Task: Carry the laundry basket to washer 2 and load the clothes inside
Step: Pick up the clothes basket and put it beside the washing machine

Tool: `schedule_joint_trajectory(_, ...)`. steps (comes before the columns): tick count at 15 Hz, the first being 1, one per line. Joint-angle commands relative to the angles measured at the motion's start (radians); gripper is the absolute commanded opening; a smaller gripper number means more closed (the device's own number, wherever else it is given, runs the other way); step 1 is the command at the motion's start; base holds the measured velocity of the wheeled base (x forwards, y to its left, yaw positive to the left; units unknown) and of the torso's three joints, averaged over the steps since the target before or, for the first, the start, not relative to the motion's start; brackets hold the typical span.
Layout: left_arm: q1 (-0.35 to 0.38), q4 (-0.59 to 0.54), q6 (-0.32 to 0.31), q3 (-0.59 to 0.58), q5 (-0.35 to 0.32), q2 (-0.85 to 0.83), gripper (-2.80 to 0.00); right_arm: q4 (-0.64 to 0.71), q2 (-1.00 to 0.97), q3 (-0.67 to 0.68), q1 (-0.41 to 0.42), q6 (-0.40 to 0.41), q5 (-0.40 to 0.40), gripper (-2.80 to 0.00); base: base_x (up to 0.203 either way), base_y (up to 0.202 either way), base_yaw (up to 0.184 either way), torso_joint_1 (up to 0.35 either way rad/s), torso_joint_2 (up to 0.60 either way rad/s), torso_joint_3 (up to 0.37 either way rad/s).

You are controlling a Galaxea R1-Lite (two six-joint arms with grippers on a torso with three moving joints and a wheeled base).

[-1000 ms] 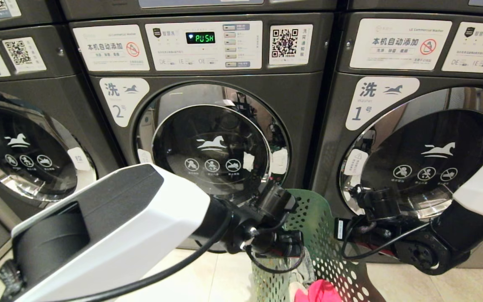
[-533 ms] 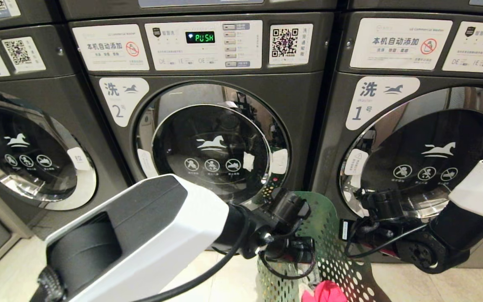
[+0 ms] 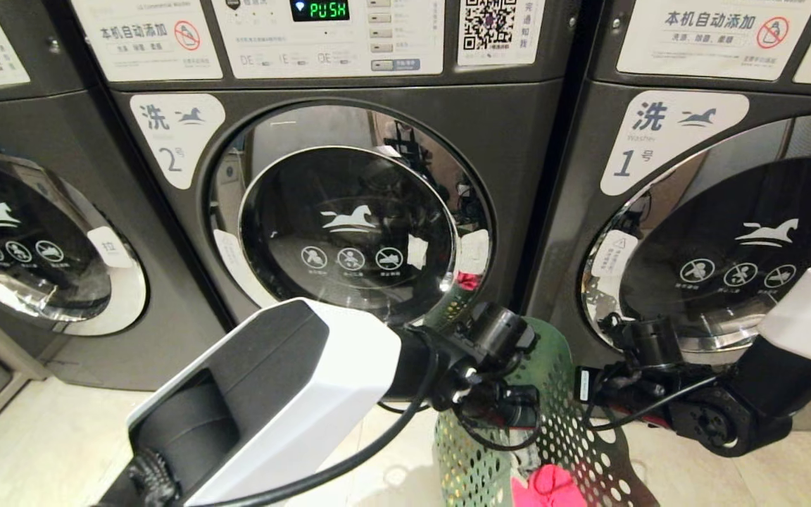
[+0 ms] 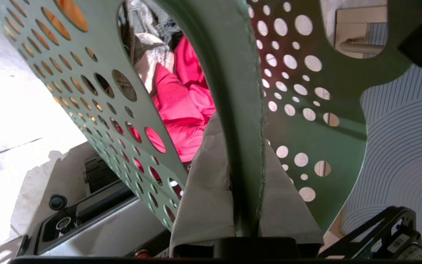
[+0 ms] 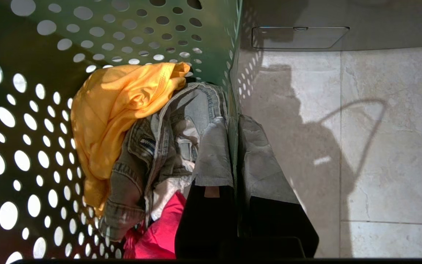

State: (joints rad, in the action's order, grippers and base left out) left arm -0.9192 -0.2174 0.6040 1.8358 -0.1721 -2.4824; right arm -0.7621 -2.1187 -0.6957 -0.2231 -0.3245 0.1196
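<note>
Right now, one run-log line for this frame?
phase: carrying | left gripper: shut on laundry basket rim | right gripper: shut on rim | clothes: in basket | washer 2: door closed

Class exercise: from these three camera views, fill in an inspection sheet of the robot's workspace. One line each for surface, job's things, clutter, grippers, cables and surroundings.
Surface: pale tiled floor, shadows on it.
Job's things: green laundry basket in front of the washers, between both arms; yellow garment, grey garment and pink-red garment inside. Washer 2 door closed.
Clutter: nothing seen.
Grippers: left gripper shut on the basket rim; right gripper shut on the opposite rim.
Cables: black cable looping off the left arm; another along the right wrist.
Surroundings: washer 1 to the right, a third washer to the left, both closed.
</note>
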Motion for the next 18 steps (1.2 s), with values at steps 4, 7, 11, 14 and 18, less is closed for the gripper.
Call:
schedule_joint_trajectory(4, -0.014, -0.002, 0.003, 0.012, 0.000, -0.010, -2.80, -0.042, 0.042, 0.001, 0.012, 0.017, 0.003, -2.80, 0.000, 0.000, 0.000, 0.003, 0.00, -0.197)
schedule_joint_trajectory(7, -0.023, -0.045, 0.003, 0.077, 0.002, -0.031, -2.80, -0.040, 0.057, 0.015, 0.036, 0.048, 0.003, -2.80, 0.000, 0.000, 0.000, 0.004, 0.00, -0.198)
schedule_joint_trajectory(11, -0.036, -0.066, -0.001, 0.095, 0.003, -0.046, -2.80, -0.046, 0.069, 0.077, 0.048, 0.042, 0.003, -2.80, 0.000, 0.000, 0.000, 0.002, 0.00, -0.199)
schedule_joint_trajectory(14, -0.049, -0.066, -0.001, 0.095, 0.003, -0.047, -2.80, -0.060, 0.088, 0.105, 0.048, 0.043, 0.003, -2.80, 0.000, 0.000, 0.000, 0.004, 0.00, -0.193)
schedule_joint_trajectory(18, -0.063, -0.066, 0.000, 0.094, 0.009, -0.056, -2.80, -0.061, 0.102, 0.125, 0.048, 0.044, 0.003, -2.80, 0.000, 0.000, 0.000, 0.000, 0.00, -0.196)
